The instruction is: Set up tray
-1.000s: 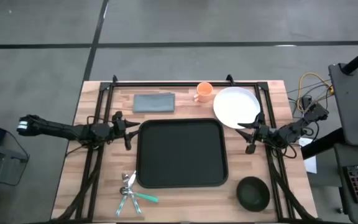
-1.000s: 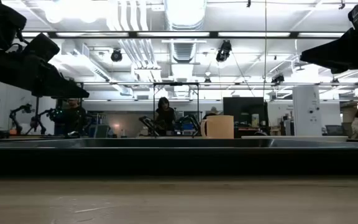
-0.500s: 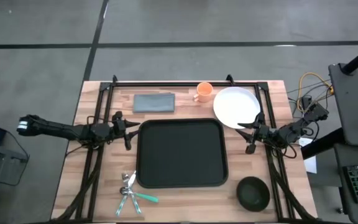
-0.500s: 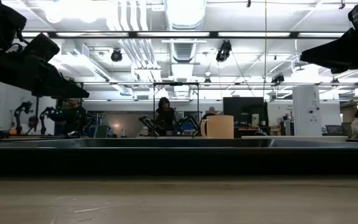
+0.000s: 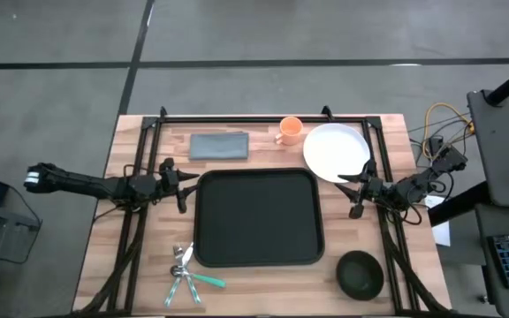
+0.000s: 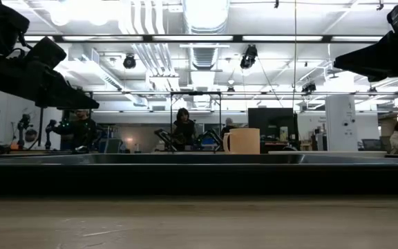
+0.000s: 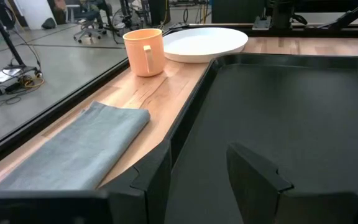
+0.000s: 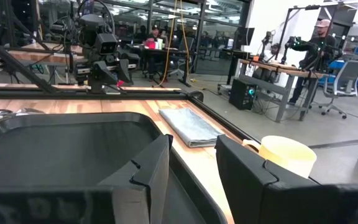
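The black tray (image 5: 259,218) lies flat at the table's middle, seen also in the left wrist view (image 7: 291,112) and the right wrist view (image 8: 61,143). My left gripper (image 5: 182,187) hangs open just off the tray's left rim, its fingers (image 7: 157,180) pointing across the tray. My right gripper (image 5: 353,193) is open too, beside the tray's right rim and near the white plate (image 5: 336,150). Neither touches anything. An orange cup (image 5: 288,131) and a folded grey cloth (image 5: 219,146) rest on the wood behind the tray.
A dark bowl (image 5: 360,274) sits at the near right corner, and cutlery (image 5: 186,274) lies near the tray's near left corner. A black frame (image 5: 263,117) runs along the far edge and both sides. In the low view the cup (image 6: 244,140) stands behind the tray rim (image 6: 199,173); people move in the room beyond.
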Controlling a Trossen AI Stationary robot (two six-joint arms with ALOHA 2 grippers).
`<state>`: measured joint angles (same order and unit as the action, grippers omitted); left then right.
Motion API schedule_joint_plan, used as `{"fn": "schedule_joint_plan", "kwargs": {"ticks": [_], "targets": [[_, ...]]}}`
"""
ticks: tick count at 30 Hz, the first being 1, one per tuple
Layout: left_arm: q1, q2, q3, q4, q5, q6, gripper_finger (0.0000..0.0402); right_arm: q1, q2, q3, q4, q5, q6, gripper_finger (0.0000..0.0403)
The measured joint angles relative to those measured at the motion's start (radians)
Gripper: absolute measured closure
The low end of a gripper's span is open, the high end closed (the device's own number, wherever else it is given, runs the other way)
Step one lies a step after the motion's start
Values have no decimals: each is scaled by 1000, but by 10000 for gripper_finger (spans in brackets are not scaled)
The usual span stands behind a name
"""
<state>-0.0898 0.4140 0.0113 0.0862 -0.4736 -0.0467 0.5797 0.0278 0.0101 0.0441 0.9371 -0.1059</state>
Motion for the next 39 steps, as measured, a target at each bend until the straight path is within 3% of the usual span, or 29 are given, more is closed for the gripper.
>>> {"fn": "schedule_joint_plan", "kwargs": {"ticks": [27, 35, 39], "targets": [[0, 0, 0, 0, 0, 2, 265, 0, 0, 0, 0, 0, -69, 280], [0, 0, 0, 0, 0, 3, 265, 0, 0, 0, 0, 0, 272, 280], [0, 0, 0, 0, 0, 4, 265, 0, 0, -1, -5, 64, 256, 280]]}}
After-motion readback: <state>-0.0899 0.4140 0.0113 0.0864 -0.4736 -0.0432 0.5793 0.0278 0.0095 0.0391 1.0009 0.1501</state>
